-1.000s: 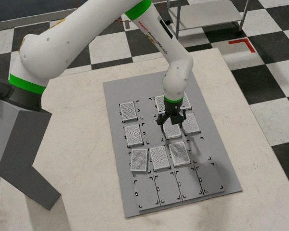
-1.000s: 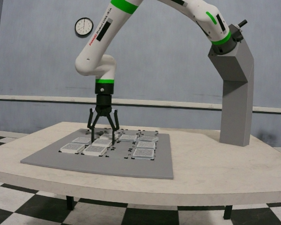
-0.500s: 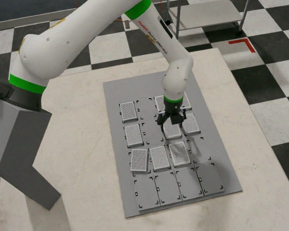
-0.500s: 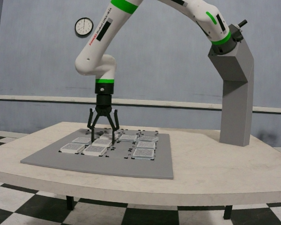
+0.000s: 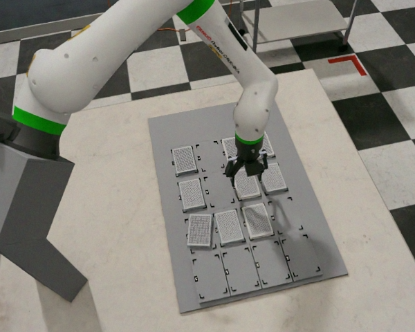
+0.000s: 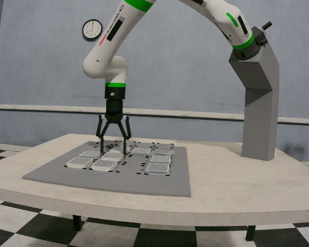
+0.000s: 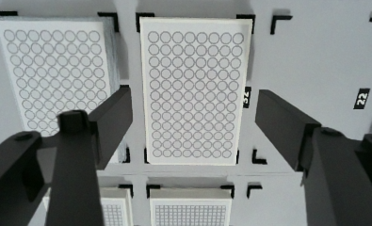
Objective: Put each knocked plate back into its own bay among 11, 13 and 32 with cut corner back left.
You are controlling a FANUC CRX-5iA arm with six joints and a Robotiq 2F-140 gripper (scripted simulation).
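Nearby, a neighbouring plate (image 5: 274, 178) (image 6: 89, 154) (image 7: 60, 61) crowds the open hand (image 5: 246, 182) (image 6: 113, 153) (image 7: 194, 105).

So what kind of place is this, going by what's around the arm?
Probably a robotics lab or test room: a robot arm over a table, well plates in marked bays, and a wall clock.

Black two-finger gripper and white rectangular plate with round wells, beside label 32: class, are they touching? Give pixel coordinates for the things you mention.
Apart. The wrist view shows deck between the white plate (image 5: 247, 187) (image 6: 112, 156) (image 7: 194, 94) and the black gripper (image 5: 246, 181) (image 6: 113, 153) (image 7: 194, 105) on both sides.
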